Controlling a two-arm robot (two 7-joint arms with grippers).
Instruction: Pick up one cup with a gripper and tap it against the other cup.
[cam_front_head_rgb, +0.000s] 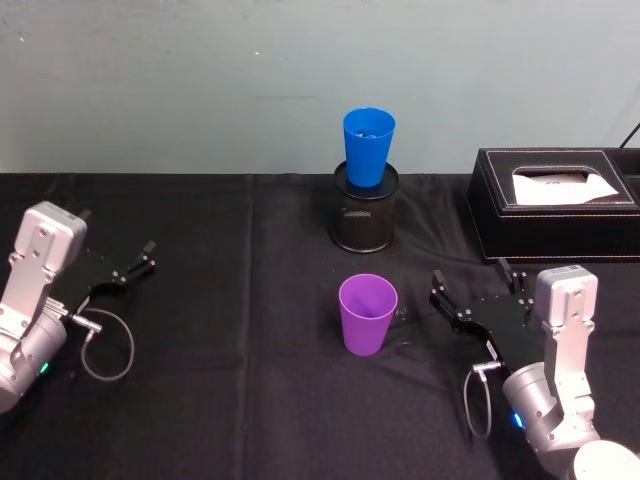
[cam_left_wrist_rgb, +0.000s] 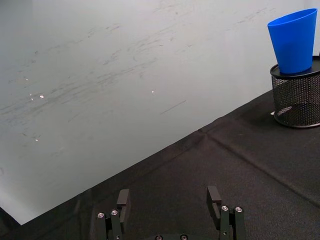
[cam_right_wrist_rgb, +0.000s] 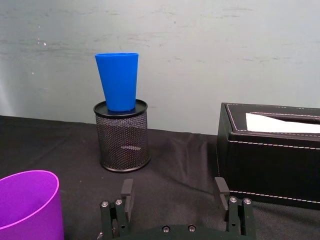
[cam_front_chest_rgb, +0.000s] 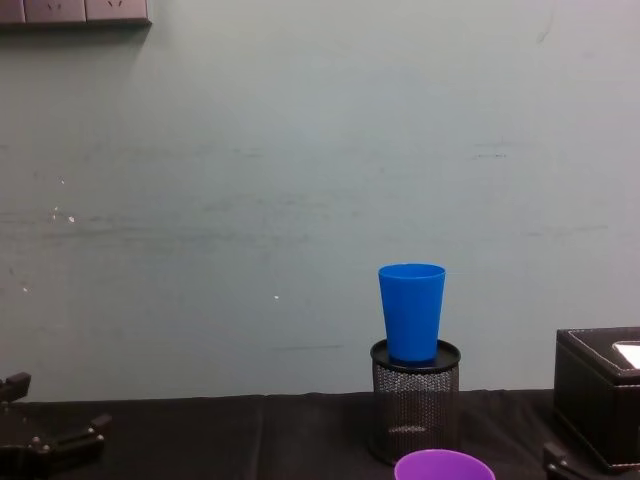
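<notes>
The purple cup (cam_front_head_rgb: 367, 313) stands upright on the black cloth at the middle front; its rim also shows in the chest view (cam_front_chest_rgb: 443, 467) and the right wrist view (cam_right_wrist_rgb: 27, 205). The blue cup (cam_front_head_rgb: 368, 148) sits upright on top of a black wire-mesh pen holder (cam_front_head_rgb: 365, 212) behind it, apart from the purple cup. My right gripper (cam_front_head_rgb: 475, 282) is open and empty, just right of the purple cup without touching it; its fingers (cam_right_wrist_rgb: 126, 189) point toward the holder. My left gripper (cam_front_head_rgb: 115, 238) rests open and empty at the far left, with fingers (cam_left_wrist_rgb: 122, 197) spread.
A black leather tissue box (cam_front_head_rgb: 555, 205) stands at the back right, behind my right gripper. The wall runs close behind the table's far edge. Bare black cloth (cam_front_head_rgb: 230, 330) lies between the left gripper and the cups.
</notes>
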